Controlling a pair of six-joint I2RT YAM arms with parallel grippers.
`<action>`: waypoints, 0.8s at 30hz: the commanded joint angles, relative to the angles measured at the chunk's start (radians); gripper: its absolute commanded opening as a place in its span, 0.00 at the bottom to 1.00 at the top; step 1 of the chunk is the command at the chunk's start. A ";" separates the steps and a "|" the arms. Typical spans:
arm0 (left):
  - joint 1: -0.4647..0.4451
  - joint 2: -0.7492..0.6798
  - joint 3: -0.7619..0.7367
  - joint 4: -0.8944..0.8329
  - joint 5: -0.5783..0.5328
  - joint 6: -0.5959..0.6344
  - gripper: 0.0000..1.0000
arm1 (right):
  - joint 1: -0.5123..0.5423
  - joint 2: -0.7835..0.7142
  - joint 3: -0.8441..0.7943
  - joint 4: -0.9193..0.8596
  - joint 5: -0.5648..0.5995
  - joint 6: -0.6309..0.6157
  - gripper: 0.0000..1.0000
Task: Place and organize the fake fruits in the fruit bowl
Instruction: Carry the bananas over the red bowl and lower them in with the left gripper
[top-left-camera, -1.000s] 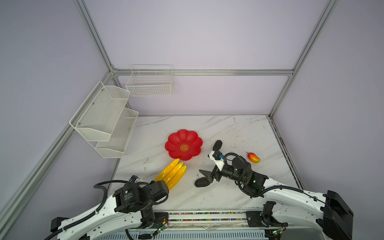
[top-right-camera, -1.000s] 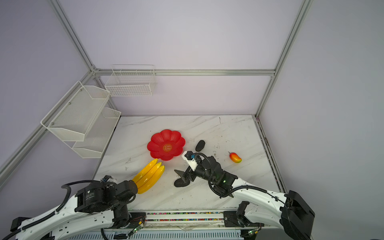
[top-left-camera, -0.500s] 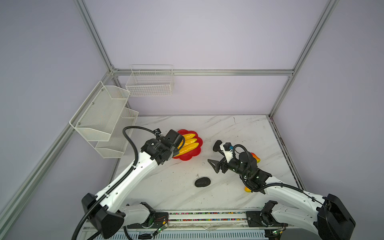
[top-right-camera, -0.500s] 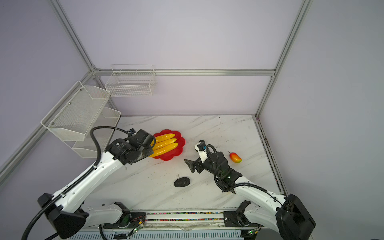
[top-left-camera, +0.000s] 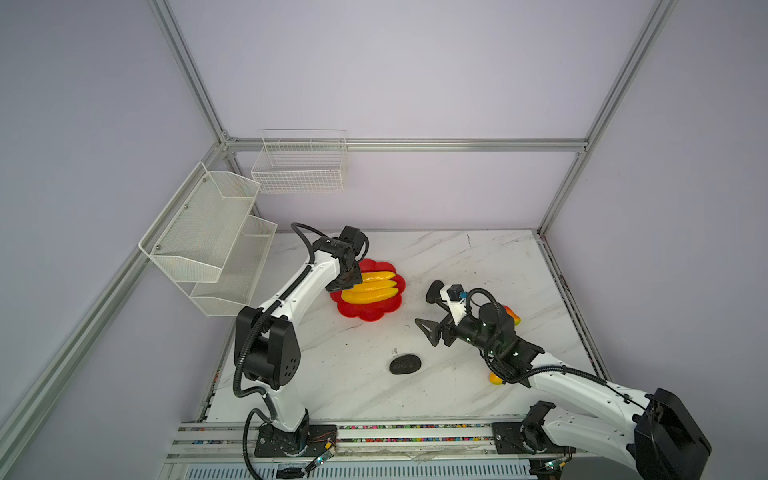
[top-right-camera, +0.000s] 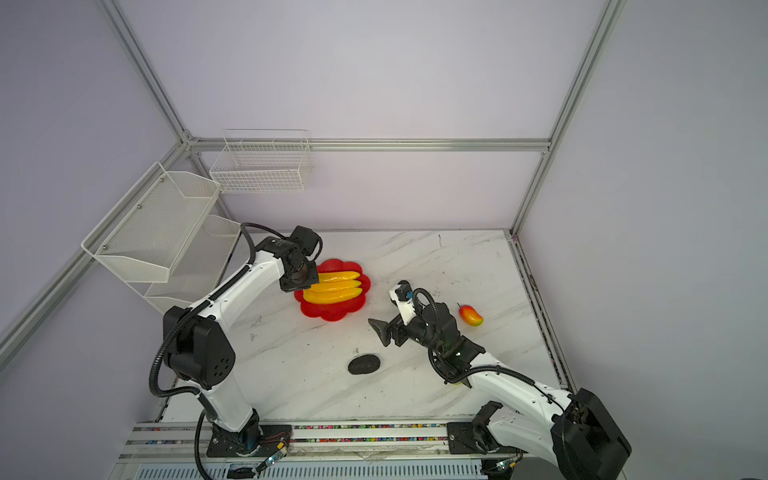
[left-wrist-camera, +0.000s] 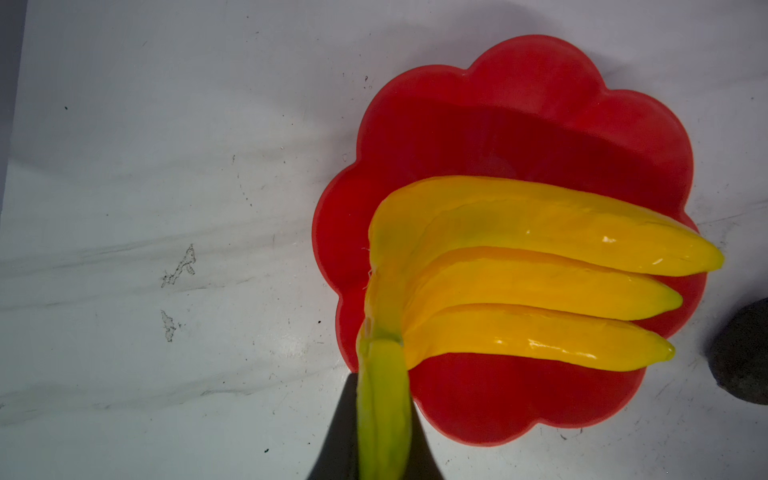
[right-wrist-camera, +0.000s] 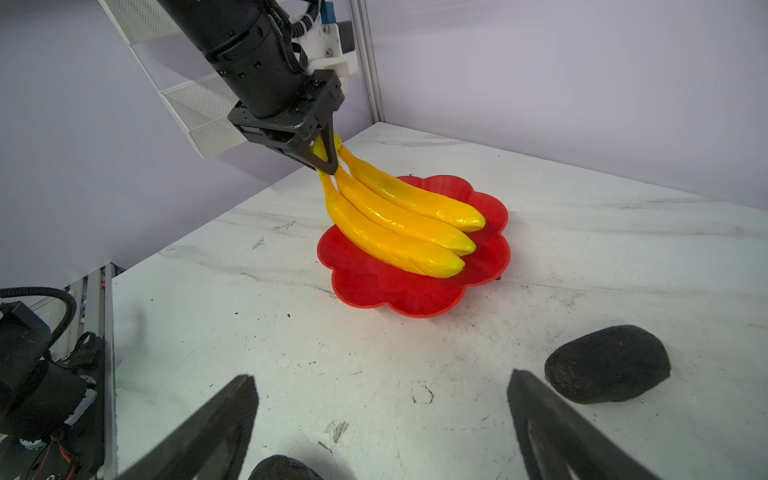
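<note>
We set the glossy yellow banana bunch, clenched by left fingers, into the scalloped red plastic bowl; next, release. Right fingers gape.

Bright, even light, soft shadows, small glints on the bananas.

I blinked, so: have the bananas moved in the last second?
Yes. The bananas were in front of the red bowl; now they sit over it, farther toward the back wall.
</note>
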 joint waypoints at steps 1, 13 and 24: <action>0.020 0.021 0.086 0.007 0.023 0.042 0.07 | -0.010 0.002 -0.002 0.034 -0.007 0.010 0.97; 0.051 0.096 0.114 0.025 0.062 0.069 0.17 | -0.013 0.016 0.000 0.034 -0.001 0.009 0.97; 0.057 0.084 0.118 0.021 0.017 0.093 0.48 | -0.018 0.007 -0.003 0.034 0.008 0.015 0.97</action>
